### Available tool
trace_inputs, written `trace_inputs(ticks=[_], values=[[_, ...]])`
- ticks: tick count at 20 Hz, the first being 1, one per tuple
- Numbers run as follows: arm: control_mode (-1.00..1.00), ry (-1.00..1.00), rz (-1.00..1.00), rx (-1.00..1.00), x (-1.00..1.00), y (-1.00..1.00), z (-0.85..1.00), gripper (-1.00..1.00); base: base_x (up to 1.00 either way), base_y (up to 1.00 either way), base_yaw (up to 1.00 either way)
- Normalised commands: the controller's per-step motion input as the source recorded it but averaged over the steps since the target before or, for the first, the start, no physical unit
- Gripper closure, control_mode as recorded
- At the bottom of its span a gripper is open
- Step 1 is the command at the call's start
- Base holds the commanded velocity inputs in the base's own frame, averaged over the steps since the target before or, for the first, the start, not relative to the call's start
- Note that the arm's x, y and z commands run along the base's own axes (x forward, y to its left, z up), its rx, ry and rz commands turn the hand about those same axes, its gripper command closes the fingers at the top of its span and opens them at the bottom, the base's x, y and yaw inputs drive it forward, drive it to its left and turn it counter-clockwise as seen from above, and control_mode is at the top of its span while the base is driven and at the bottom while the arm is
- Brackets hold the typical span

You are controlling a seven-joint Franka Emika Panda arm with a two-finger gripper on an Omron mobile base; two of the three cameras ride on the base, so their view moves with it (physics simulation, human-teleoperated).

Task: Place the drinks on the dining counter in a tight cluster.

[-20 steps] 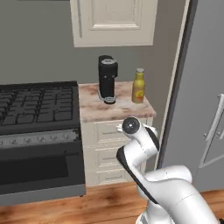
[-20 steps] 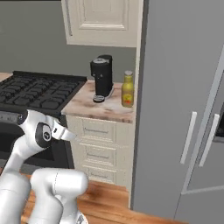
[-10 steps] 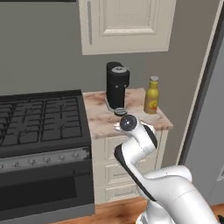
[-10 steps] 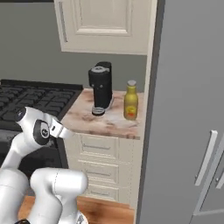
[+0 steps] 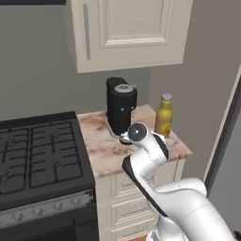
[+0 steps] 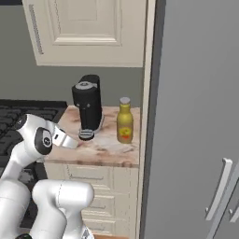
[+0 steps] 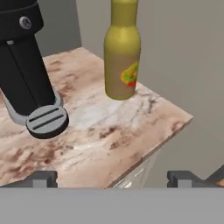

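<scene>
1. Now the yellow-amber bottle stood upright near the back right of the small marble counter, larger in both base views than moments earlier: the base had driven closer, so a pickup looked near.
2. Beside it stood the black coffee machine, crowding the approach.
3. The gripper was spread, holding nothing.

Yellow-amber bottle upright on small marble counter, just beside black coffee machine.
</scene>
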Motion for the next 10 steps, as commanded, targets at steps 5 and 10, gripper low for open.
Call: trace_inputs(ticks=[5, 10], values=[[1.0, 0.0, 0.0, 0.0, 0.0, 0.0, 0.0, -1.0, 0.56, 0.08, -0.22], [1.0, 0.0, 0.0, 0.0, 0.0, 0.0, 0.0, -1.0, 0.43, 0.11, -0.11]])
